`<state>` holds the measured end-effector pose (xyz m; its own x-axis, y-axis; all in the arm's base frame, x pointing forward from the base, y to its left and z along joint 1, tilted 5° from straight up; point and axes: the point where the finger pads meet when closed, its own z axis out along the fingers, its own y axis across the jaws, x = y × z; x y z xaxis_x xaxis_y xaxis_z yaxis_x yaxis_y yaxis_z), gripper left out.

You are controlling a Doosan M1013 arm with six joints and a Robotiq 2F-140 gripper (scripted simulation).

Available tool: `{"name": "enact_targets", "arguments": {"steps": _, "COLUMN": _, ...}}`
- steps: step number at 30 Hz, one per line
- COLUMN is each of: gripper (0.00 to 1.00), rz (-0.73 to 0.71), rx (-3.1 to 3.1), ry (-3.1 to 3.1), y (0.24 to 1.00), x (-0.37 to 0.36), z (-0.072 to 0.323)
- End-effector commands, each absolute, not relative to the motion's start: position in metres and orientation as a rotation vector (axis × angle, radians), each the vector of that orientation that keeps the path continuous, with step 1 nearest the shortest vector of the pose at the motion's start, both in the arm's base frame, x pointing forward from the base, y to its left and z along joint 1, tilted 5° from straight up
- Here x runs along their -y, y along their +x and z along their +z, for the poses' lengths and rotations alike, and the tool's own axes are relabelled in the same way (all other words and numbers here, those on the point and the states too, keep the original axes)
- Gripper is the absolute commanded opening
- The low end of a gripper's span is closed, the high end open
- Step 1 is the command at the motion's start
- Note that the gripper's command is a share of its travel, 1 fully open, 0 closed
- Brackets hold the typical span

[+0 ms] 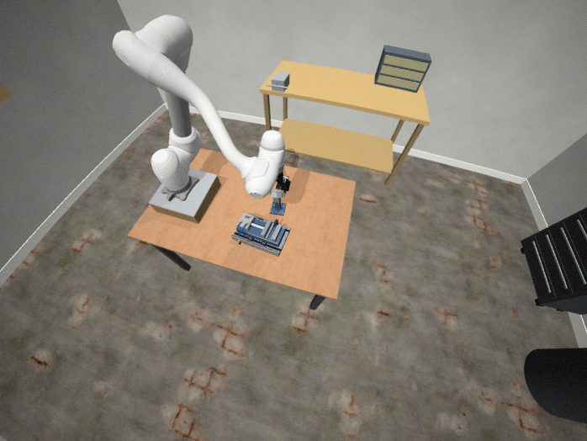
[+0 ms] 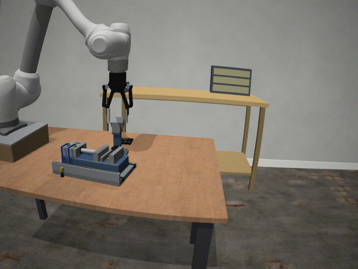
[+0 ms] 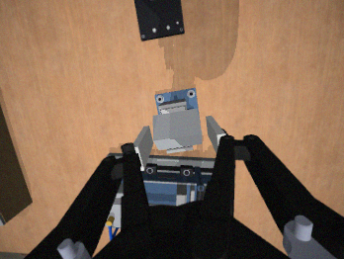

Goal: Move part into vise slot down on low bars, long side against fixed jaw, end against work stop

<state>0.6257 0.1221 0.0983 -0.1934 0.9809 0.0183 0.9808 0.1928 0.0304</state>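
Observation:
The part (image 3: 177, 129), a grey block, lies on top of the blue V-block (image 3: 176, 99) behind the vise; it also shows in the exterior view (image 2: 117, 122). My gripper (image 3: 178, 129) hangs straight above it, half open. Its finger pads stand on either side of the part's top with a gap on each side. In the exterior view the gripper (image 2: 118, 115) is just over the V-block post (image 2: 117, 138). The black infeed plate (image 3: 159, 17) lies bare beyond the V-block. The vise (image 2: 95, 160) stands open, with nothing between its jaws.
The robot's base pedestal (image 2: 20, 141) stands at the table's left. A wooden shelf table (image 2: 184, 96) with a drawer box (image 2: 230, 80) stands behind. A black cabinet (image 1: 559, 261) is far right on the floor.

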Motion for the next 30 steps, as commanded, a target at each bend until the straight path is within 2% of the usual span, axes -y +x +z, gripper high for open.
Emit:
{"name": "enact_targets", "arguments": {"steps": 1, "gripper": 0.51, "rz": 0.022, "rx": -2.397, "ry": 1.980, "y": 0.6238, "x": -0.1238, "z": 0.0970}}
{"name": "enact_targets", "arguments": {"steps": 30, "gripper": 0.51, "rz": -0.206, "rx": -2.243, "ry": 1.861, "y": 0.6226, "x": -0.1299, "z": 0.0961}}
